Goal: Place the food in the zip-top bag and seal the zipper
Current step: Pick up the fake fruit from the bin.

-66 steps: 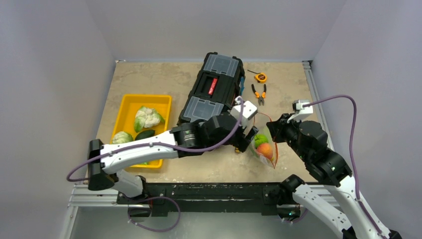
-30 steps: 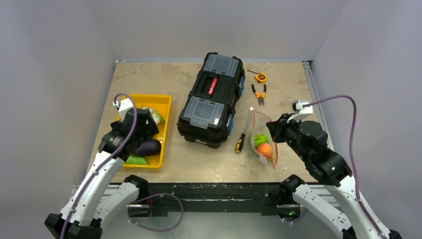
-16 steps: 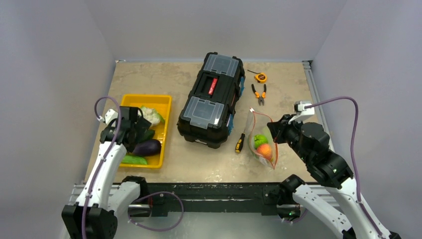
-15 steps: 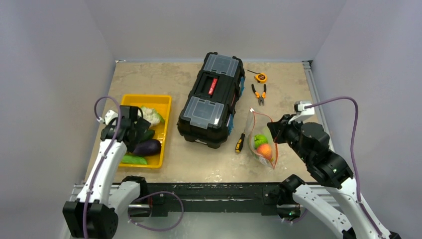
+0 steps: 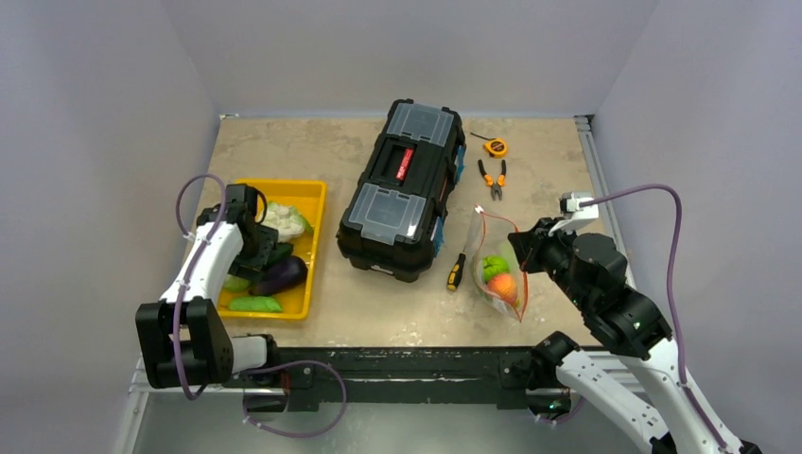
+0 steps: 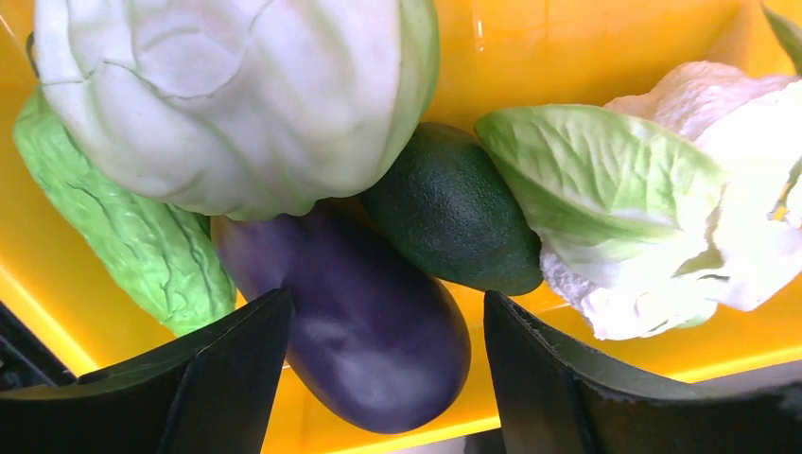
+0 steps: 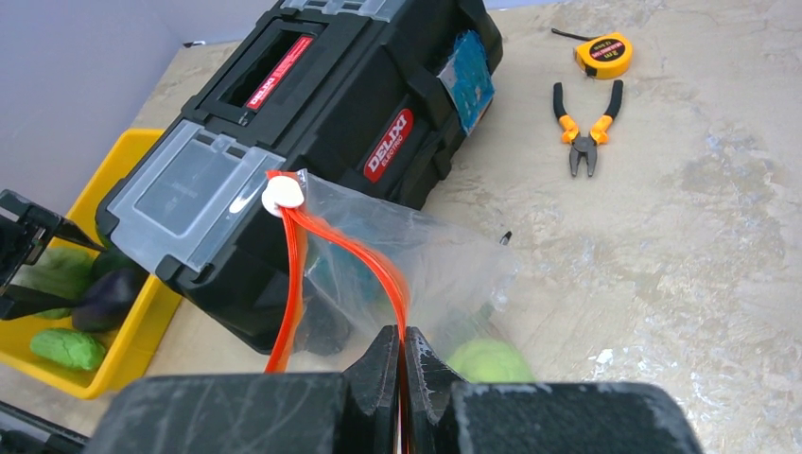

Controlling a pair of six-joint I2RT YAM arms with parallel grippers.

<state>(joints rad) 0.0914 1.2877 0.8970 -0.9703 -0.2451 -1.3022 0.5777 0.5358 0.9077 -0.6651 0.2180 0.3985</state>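
Left gripper [image 6: 388, 312]: jaws wide apart, straddling the smooth purple plastic toy eggplant [image 6: 378, 369]. Nothing is clamped, and I can't tell if the pads touch it.

The eggplant lies in the shallow yellow plastic tray [image 5: 315, 189] by the left edge of the bench, toward the near-left corner. Also in the tray:
- a pale green-white round toy cabbage [image 6: 236, 95], resting against the eggplant's top
- a dark green pebbled toy avocado [image 6: 454, 218], touching the eggplant on its right
- a white toy cauliflower with green leaves [image 6: 700, 189], beside the avocado
- a long wrinkled light-green toy vegetable [image 6: 123, 227], partly under the cabbage

Right gripper [image 7: 402, 342]: jaws pinched shut on the thin red-orange zipper strip [image 7: 295, 274] of the clear zip-top plastic bag [image 7: 444, 265], holding that edge up.

The bag is near the near edge, right of centre. The strip's two halves split apart below the small white slider [image 7: 282, 194], so the mouth is open. A round light-green toy piece [image 5: 494, 265] and an orange toy piece [image 5: 505, 286] are inside.

A black-and-yellow screwdriver [image 5: 459, 270] lies just left of the bag. The black plastic toolbox with clear lid compartments [image 5: 402, 184] sits mid-bench, angled toward the far edge. Orange-handled pliers [image 5: 491, 178] and a small yellow tape measure [image 5: 495, 147] lie toward the far-right corner, apart from the bag.
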